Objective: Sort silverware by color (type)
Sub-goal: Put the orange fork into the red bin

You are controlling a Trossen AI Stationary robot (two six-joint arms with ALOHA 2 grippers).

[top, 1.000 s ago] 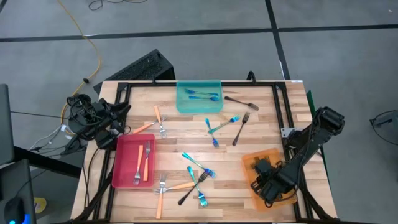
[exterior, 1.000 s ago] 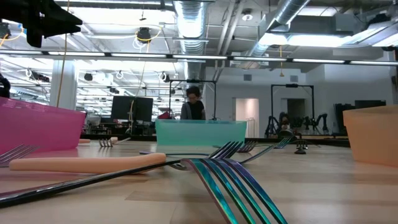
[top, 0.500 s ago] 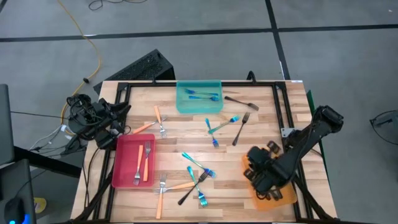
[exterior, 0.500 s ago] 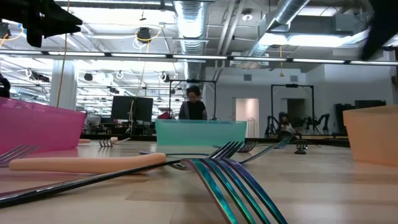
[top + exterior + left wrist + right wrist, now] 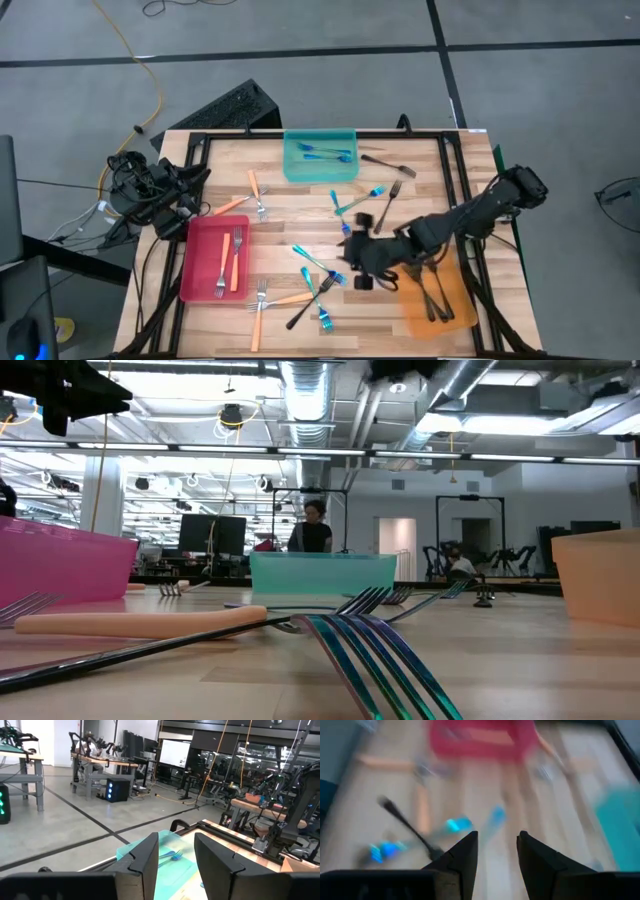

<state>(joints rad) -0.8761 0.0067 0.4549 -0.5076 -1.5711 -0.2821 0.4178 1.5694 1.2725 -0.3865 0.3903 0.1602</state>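
Dark forks (image 5: 436,296) now lie in the orange tray (image 5: 455,312); right tool (image 5: 358,262) has left it, empty with its jaws apart, and reached mid-bench over the loose forks (image 5: 318,276). Drop appears done, next pick starting. Left tool (image 5: 172,865), jaws apart, waits just inside the bench's left edge.

Floor: grey concrete (image 5: 300,80) crossed by dark lines, all round the wooden desk (image 5: 300,215).
Cable: yellow (image 5: 135,55), on the floor beyond the desk.
Ceiling: exposed silver ducts (image 5: 310,390) and strip lights.
Far side: workbenches (image 5: 100,767), monitors (image 5: 210,532), a person (image 5: 312,528) standing.
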